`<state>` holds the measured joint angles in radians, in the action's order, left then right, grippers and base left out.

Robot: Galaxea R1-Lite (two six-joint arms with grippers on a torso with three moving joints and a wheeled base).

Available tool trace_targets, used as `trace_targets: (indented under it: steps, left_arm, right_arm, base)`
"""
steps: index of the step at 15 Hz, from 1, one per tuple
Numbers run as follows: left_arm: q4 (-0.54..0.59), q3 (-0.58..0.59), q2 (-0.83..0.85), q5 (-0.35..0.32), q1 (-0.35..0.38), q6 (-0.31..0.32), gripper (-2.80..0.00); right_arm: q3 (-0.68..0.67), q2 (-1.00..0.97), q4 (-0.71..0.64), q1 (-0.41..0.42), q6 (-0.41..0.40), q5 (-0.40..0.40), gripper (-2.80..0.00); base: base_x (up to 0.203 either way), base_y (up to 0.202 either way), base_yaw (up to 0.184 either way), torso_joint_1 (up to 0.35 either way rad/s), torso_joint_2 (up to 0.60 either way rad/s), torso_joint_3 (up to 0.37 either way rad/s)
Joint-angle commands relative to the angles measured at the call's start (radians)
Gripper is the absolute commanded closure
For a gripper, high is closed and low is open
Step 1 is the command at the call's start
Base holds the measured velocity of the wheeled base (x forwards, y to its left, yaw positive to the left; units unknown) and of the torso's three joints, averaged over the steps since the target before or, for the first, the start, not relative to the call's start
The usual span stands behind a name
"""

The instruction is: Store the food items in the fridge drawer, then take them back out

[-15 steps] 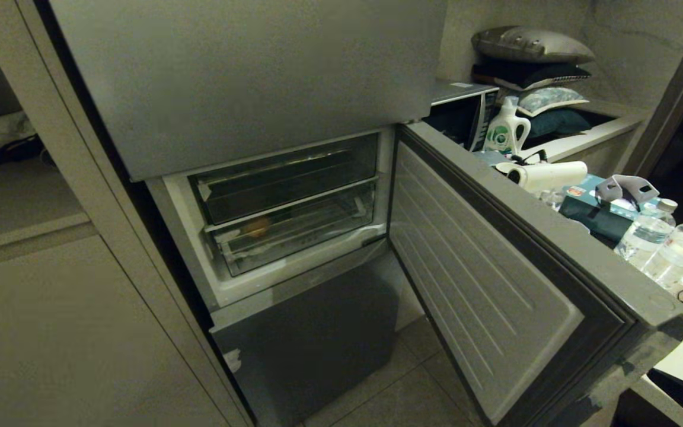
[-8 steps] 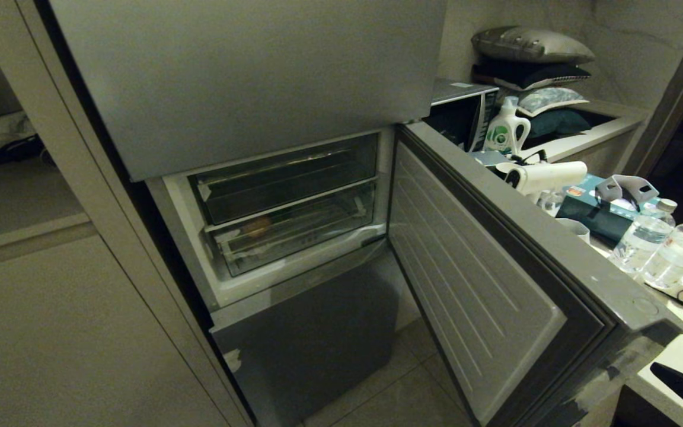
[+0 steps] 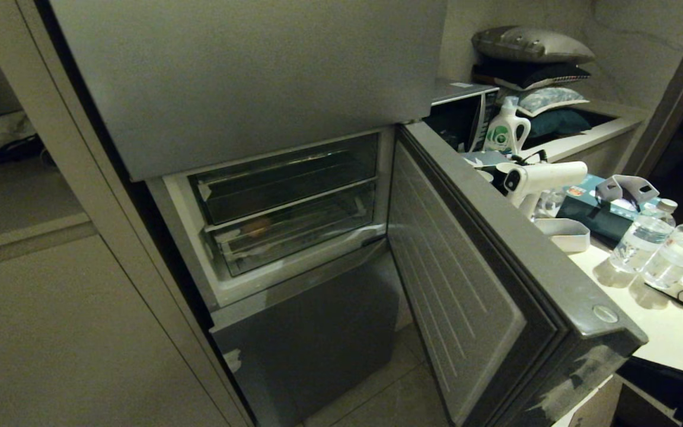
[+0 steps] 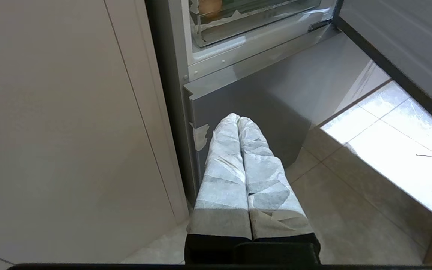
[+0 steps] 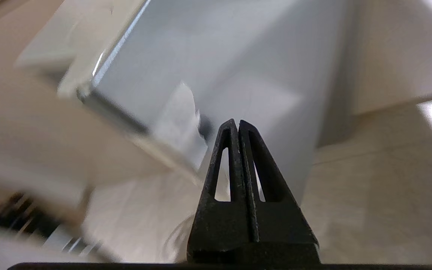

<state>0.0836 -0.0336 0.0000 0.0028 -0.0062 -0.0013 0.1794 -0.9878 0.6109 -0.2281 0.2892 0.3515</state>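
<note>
Behind the clear front of the fridge drawer [image 3: 294, 232], pushed into the fridge, one tan potato [image 3: 257, 226] shows dimly; the pepper cannot be made out. The left gripper [image 4: 238, 119], fingers wrapped in pale tape and pressed together empty, hangs near the floor beside the lower grey panel [image 4: 261, 108]. The right gripper [image 5: 237, 123], also closed on nothing, points at the open grey door [image 3: 495, 261], beyond which three water bottles [image 3: 644, 234] stand, their labels unreadable.
</note>
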Motion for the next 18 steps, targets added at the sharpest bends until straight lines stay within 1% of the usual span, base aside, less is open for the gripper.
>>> trace_targets:
  steps: [1, 3, 5, 8, 9, 13, 16, 17, 18]
  left_arm:
    - [0.001, 0.000, 0.002, 0.000, 0.000, 0.000, 0.00]
    - [-0.001, 0.000, 0.002, 0.000, 0.000, 0.000, 0.00]
    - [0.001, 0.000, 0.002, 0.000, 0.000, 0.000, 0.00]
    - [0.001, 0.000, 0.002, 0.000, 0.000, 0.000, 0.00]
    - [0.001, 0.000, 0.002, 0.000, 0.000, 0.000, 0.00]
    - [0.001, 0.000, 0.002, 0.000, 0.000, 0.000, 0.00]
    - [0.001, 0.000, 0.002, 0.000, 0.000, 0.000, 0.00]
    - [0.001, 0.000, 0.002, -0.001, 0.000, 0.000, 0.00]
    - [0.001, 0.000, 0.002, 0.000, 0.000, 0.000, 0.00]
  right_arm:
    - [0.023, -0.057, 0.006, -0.142, 0.003, -0.002, 0.00]
    - [0.081, -0.151, 0.012, -0.217, 0.005, -0.003, 0.00]
    - [0.154, -0.274, 0.043, -0.269, 0.006, -0.003, 0.00]
    - [0.275, -0.506, 0.141, -0.346, 0.007, -0.009, 0.00]
    - [0.326, -0.589, 0.176, -0.374, 0.007, -0.022, 0.00]
    - [0.582, -0.935, 0.357, -0.468, 0.007, -0.098, 0.00]
    - [0.810, -1.129, 0.490, -0.525, 0.007, -0.143, 0.00]
    - [0.861, -1.161, 0.514, -0.536, 0.011, -0.179, 0.00]
    - [0.884, -1.173, 0.538, -0.542, 0.018, -0.233, 0.00]
  base:
    - [0.000, 0.000, 0.000, 0.000, 0.00, 0.000]
    - [0.000, 0.000, 0.000, 0.000, 0.00, 0.000]
    - [0.000, 0.000, 0.000, 0.000, 0.00, 0.000]
    - [0.000, 0.000, 0.000, 0.000, 0.00, 0.000]
    - [0.000, 0.000, 0.000, 0.000, 0.00, 0.000]
    - [0.000, 0.000, 0.000, 0.000, 0.00, 0.000]
    - [0.000, 0.000, 0.000, 0.000, 0.00, 0.000]
    - [0.000, 0.000, 0.000, 0.000, 0.00, 0.000]
    - [0.000, 0.000, 0.000, 0.000, 0.00, 0.000]
